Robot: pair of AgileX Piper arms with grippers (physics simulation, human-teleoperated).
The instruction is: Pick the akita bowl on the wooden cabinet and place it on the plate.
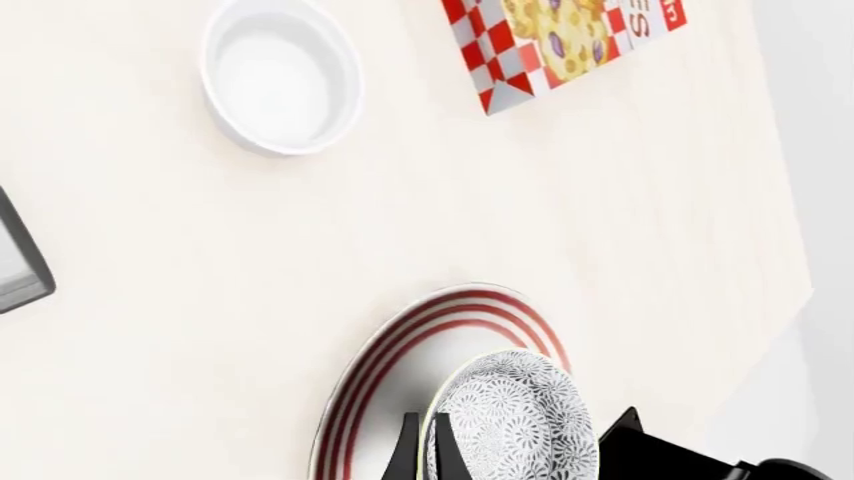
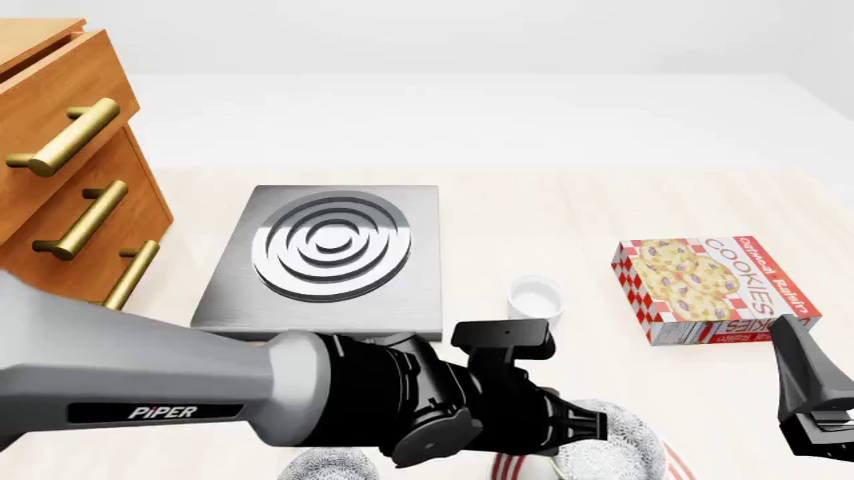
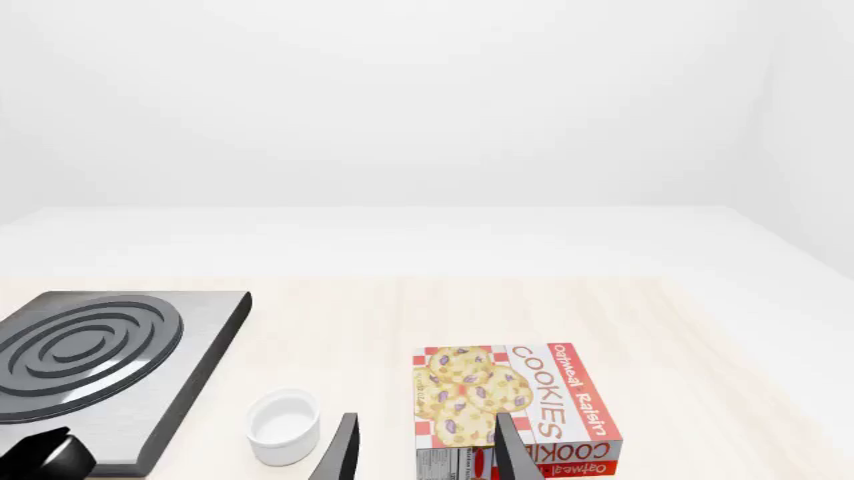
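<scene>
From my seat at the controls, the left gripper (image 1: pixel 514 455) hung low over the plate (image 1: pixel 400 350), and in the left wrist view the akita bowl (image 1: pixel 527 420) sat between its dark fingers (image 1: pixel 404 455), one finger along one side of the bowl and the other out at the opposite side. The bowl lay over the plate's white centre, inside the red rings, though I could not tell whether its base was already touching the plate or whether the fingers were pressing on it or standing just off it. In the front view the left arm's thick grey and black body covered only the upper left part of that spot; most of the patterned bowl (image 2: pixel 607 450) and parts of the red-ringed plate (image 2: pixel 674 462) showed near the lower edge. A second patterned bowl (image 2: pixel 327 465) peeked out beneath the arm, apart from the plate. The wooden cabinet (image 2: pixel 60 170) stood at the far left with its brass handles. The grey stove plate (image 2: pixel 334 250) lay in the middle of the table, the white ramekin (image 2: pixel 537 297) just beyond its near right corner, and the cookie box (image 2: pixel 714 285) further right. The right gripper (image 3: pixel 420 450) hovered with its fingers spread apart and nothing between them, pointed toward the cookie box and ramekin.
</scene>
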